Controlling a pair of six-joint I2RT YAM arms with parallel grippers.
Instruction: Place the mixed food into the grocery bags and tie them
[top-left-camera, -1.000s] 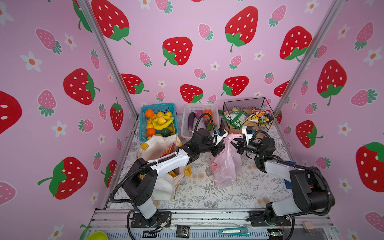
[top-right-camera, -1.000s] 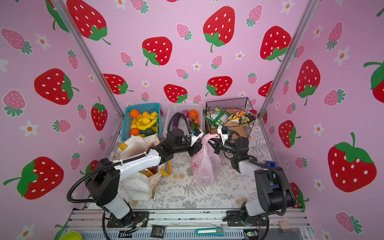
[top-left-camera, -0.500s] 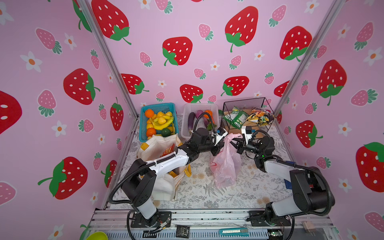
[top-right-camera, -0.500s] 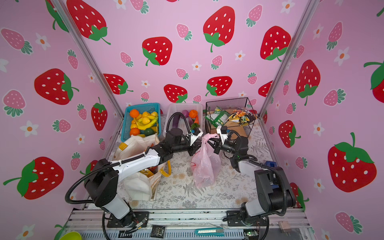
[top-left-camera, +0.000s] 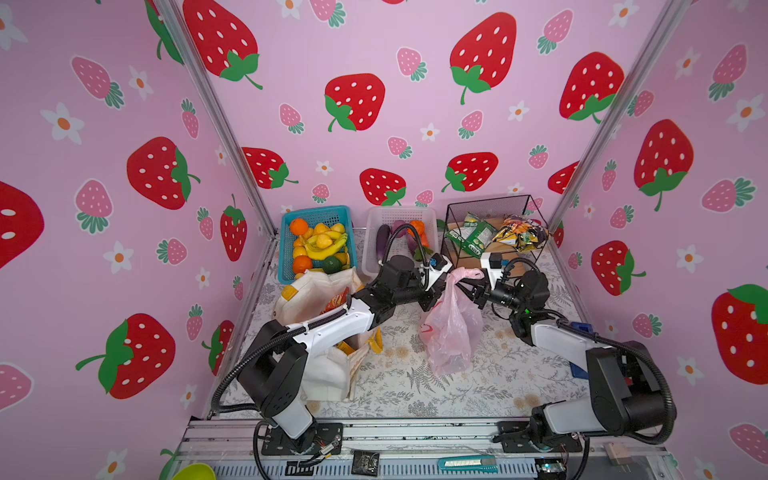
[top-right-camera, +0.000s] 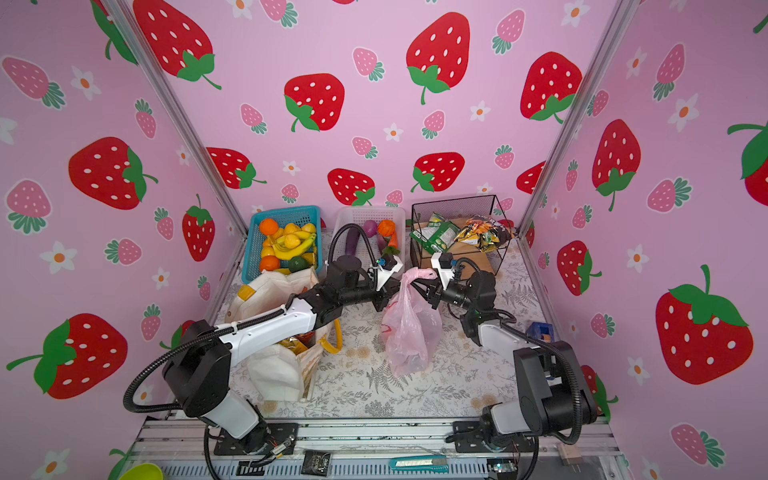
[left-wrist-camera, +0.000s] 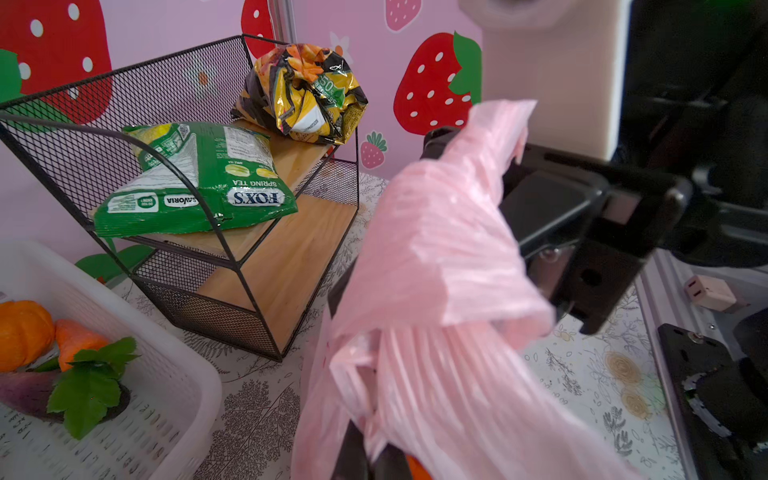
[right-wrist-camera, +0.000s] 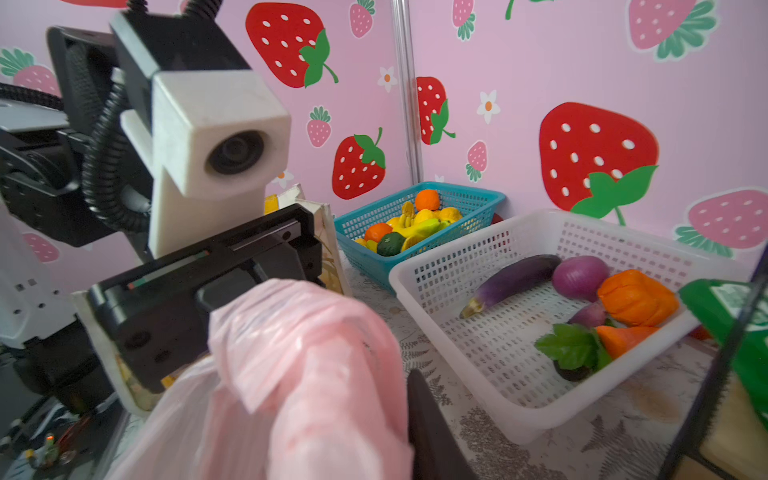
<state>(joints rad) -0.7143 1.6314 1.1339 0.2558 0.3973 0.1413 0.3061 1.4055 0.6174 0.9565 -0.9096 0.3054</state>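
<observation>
While the canvas tote (top-left-camera: 307, 293) slumps at my left, the pink bag (top-left-camera: 451, 332) stands mid-table for tying. My left gripper (top-left-camera: 439, 291) is clamped on its handles (top-left-camera: 467, 273); the right gripper is slightly open. Next, I reckon, a loop needs pulling through.

The pink bag (top-left-camera: 451, 328) is seen as thin, pleated, translucent plastic; the rack (left-wrist-camera: 216, 316) as matt black metal mesh on smooth wood; the tote (top-left-camera: 309, 291) perhaps as cloth.

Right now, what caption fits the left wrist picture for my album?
Pink plastic bag bunched up close, with snack packets on a wire shelf and a white basket behind.
</observation>
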